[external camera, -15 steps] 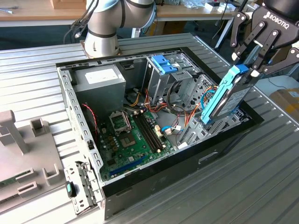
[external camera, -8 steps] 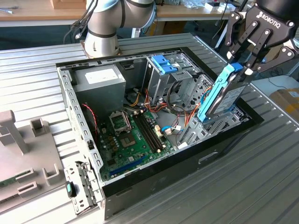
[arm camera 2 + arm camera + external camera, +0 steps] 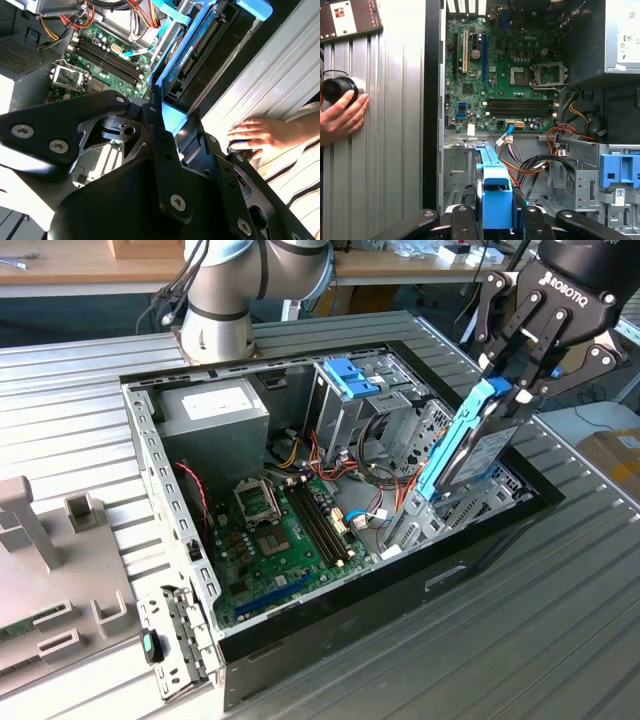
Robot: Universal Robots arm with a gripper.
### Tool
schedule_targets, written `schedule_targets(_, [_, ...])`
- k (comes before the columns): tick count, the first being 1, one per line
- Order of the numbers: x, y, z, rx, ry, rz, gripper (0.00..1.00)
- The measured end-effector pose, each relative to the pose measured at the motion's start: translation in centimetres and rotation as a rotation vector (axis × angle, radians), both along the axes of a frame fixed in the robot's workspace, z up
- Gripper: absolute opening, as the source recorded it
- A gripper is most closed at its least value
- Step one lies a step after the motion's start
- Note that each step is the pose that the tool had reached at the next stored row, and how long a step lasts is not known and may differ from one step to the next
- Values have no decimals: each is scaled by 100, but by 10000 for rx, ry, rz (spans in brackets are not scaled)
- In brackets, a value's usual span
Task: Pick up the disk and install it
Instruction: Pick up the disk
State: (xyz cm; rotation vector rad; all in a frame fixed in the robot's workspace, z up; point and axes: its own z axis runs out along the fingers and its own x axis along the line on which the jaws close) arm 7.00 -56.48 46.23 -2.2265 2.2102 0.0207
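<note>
The disk (image 3: 475, 445) is clamped at its upper end by the pincer (image 3: 510, 390) and held on edge, tilted, at the exterior view's right. Its lower end is seen within the open case (image 3: 400, 590), which is laid on the ribbed bench (image 3: 480, 660). A motherboard (image 3: 290, 540) is seen on the case floor, with a power supply (image 3: 210, 410) and a blue latch (image 3: 345, 378) behind it.

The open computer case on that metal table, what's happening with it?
The robot arm's black hand is shut on the light-blue handle of the grey metal hard drive in its light-blue plastic carrier. The drive stands tilted on edge, its lower end dipping into the open black and silver computer case at the exterior view's right. A person's hand rests on the ribbed metal table beside the case.
</note>
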Motion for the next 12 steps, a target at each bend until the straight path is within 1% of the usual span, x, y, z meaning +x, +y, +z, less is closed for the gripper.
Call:
schedule_targets(2, [3, -1, -33, 6, 0, -21, 36])
schedule_targets(3, [2, 4, -49, 36, 0, -27, 36])
schedule_targets(4, [3, 18, -35, 8, 0, -27, 36])
schedule_targets(7, [3, 21, -41, 8, -1, -26, 36])
schedule_targets(10, [3, 21, -111, -4, 0, -27, 36])
schedule_targets(11, [3, 20, -161, 18, -1, -26, 36])
schedule_targets(12, [3, 20, -196, 6, 0, -26, 36])
